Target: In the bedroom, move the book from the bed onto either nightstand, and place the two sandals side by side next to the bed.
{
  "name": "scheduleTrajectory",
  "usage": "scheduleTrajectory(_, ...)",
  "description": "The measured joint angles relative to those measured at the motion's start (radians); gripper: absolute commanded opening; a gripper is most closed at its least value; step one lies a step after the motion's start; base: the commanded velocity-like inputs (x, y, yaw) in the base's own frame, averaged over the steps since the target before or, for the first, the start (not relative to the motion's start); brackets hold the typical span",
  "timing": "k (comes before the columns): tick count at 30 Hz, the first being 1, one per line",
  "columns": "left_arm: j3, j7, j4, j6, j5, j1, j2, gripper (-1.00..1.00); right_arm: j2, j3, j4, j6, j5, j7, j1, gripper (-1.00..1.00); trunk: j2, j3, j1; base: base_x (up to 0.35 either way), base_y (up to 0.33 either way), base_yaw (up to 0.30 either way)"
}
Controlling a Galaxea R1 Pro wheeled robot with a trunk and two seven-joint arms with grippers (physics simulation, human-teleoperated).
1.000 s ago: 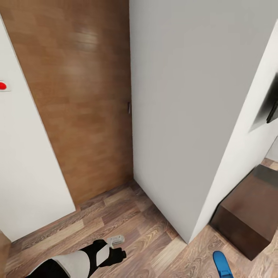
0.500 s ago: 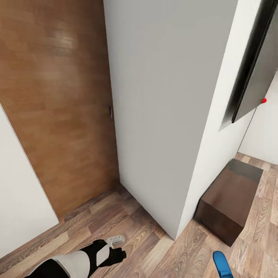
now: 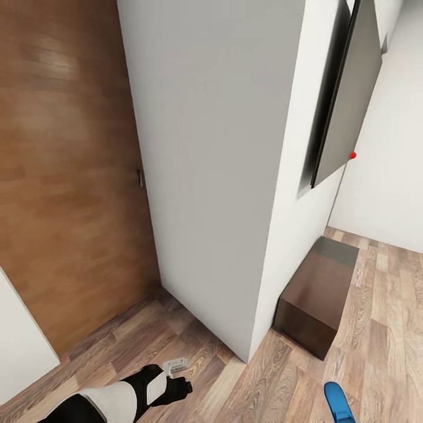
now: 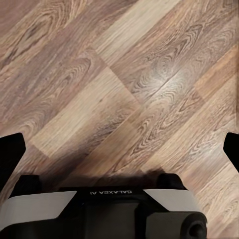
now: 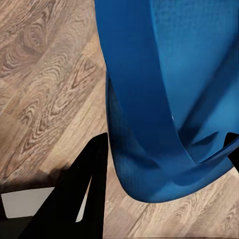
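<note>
Sandal riding in my right gripper, blue toe showing at 5 o'clock in the head view.

I am swinging the view rightward: the wooden door and white wall corner are sliding toward 9 o'clock, and the dark wood bench is coming further into view at 4 o'clock under the dark wall panel. My right fingers are pinching the sandal over the plank floor; my left gripper is hanging spread wide, holding nothing.

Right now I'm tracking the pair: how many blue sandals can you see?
1: a blue sandal at the head view's lower right edge, held in the right tool. The other may be out of frame.
</note>
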Motion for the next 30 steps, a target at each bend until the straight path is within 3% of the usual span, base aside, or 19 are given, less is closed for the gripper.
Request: scheduleTrajectory(30,0.0,0.0,0.0,0.002,0.001,0.0,-0.001,1.0,-0.009,-0.001,0.0,0.003,-0.001,-0.001,0.0,-1.0,0.211,0.122,-0.115,0.0,0.0,-0.3)
